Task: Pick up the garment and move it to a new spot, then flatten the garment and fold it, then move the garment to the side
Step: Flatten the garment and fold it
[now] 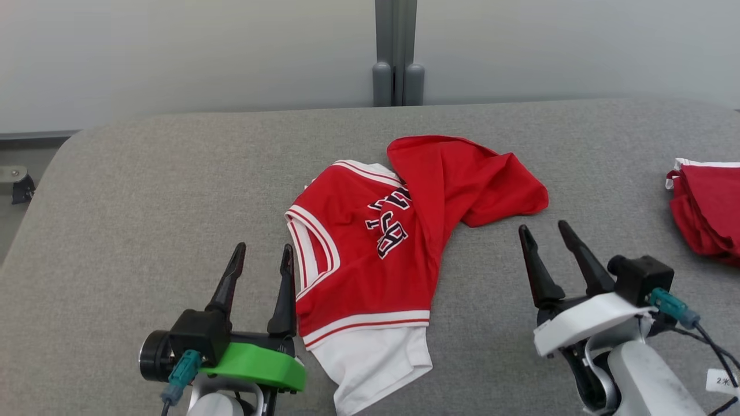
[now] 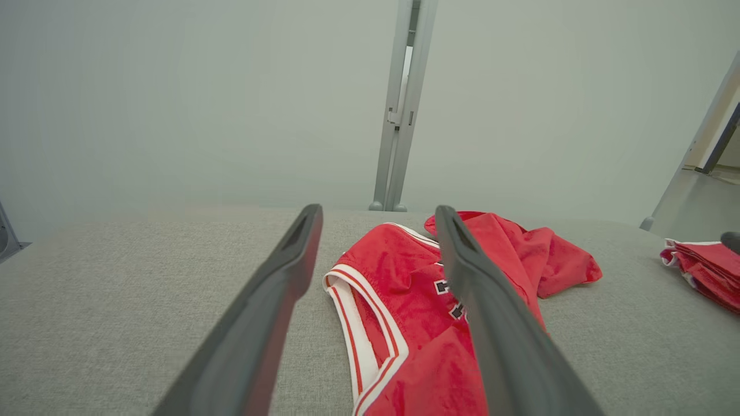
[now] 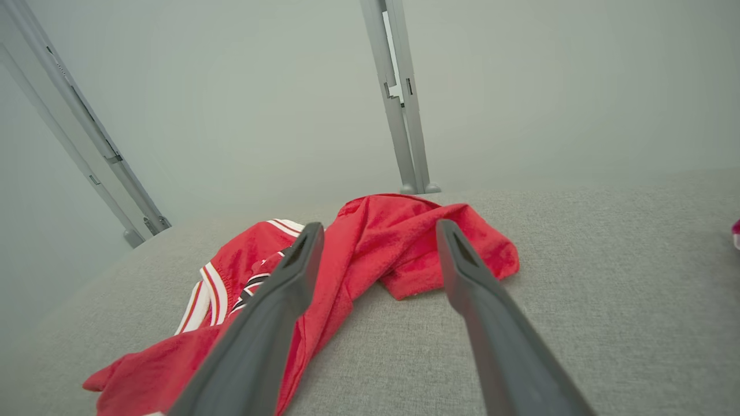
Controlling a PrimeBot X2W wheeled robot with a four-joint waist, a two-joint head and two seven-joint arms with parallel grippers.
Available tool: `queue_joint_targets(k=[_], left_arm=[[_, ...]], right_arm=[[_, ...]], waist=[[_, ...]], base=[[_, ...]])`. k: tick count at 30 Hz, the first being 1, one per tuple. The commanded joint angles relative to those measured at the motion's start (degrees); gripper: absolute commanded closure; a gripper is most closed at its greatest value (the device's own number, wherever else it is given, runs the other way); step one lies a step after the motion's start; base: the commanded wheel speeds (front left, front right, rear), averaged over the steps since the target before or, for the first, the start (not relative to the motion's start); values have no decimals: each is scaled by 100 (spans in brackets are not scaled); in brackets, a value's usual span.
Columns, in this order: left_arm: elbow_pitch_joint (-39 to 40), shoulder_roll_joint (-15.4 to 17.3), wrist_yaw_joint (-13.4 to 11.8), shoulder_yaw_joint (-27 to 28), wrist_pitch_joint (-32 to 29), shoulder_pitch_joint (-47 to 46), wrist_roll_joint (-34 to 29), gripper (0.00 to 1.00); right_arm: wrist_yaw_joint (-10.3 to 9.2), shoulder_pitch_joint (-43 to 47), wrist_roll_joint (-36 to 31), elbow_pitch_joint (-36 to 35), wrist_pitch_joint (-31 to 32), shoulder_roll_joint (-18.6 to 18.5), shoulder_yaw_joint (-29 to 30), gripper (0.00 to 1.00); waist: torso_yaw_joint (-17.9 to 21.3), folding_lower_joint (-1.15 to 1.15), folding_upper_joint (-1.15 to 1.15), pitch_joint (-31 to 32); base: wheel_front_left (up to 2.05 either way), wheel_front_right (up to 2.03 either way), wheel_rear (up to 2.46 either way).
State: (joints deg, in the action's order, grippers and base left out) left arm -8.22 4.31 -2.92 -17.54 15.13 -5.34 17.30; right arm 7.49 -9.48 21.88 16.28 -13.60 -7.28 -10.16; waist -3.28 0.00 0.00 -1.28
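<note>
Lying crumpled, red garment (image 1: 358, 266), grey table (image 1: 144, 202)

1. Garment (image 1: 370, 260): red jersey with lettering (image 1: 388, 222) across the chest in black block characters with a white outline. It is upside down in the head view and partly under a fold, so it cannot be read as a word.
2. Small white tag (image 1: 721, 381) at the lower right edge of the head view: looks like "2米". The print is tiny, so not certain.
</note>
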Motion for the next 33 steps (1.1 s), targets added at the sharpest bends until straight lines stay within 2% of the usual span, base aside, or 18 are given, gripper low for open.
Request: queue_joint_targets(k=[1, 7, 14, 16, 23, 29, 33], left_arm=[[-38, -27, 67, 79, -1, -9, -68, 0], [-132, -134, 164, 40, -1, -222, -133, 0], [45, -138, -147, -702, -1, -769, 384, 0], [122, -137, -213, -976, -1, -952, 511, 0], [540, -140, -590, -1816, -1, -1452, 902, 0], [732, -141, -788, -2254, -1, -1619, 1075, 0], [798, -141, -841, -2381, -1, -1664, 1169, 0]], right_arm=[[0, -205, -51, -65, 59, -119, -12, 0], [0, -1118, -198, -75, 518, -731, -266, 0], [-1, -2902, 56, 673, 1454, -1796, -1180, 0], [0, -3364, 99, 943, 1707, -2097, -1582, 0], [-2, -4710, 907, 1668, 2390, -3007, -3101, 0], [-2, -5293, 1661, 1944, 2652, -3511, -4245, 0], [-3, -5635, 1891, 2059, 2604, -3753, -4884, 0]], waist=[[-207, 0, 0, -227], [-663, 0, 0, -758], [-1412, 0, 0, -1494], [-1656, 0, 0, -1685], [-2377, 0, 0, -2228], [-2687, 0, 0, -2444], [-2801, 0, 0, -2552]], base=[[0, 0, 0], [0, 0, 0], [0, 0, 0], [0, 0, 0], [0, 0, 0], [0, 0, 0], [0, 0, 0]])
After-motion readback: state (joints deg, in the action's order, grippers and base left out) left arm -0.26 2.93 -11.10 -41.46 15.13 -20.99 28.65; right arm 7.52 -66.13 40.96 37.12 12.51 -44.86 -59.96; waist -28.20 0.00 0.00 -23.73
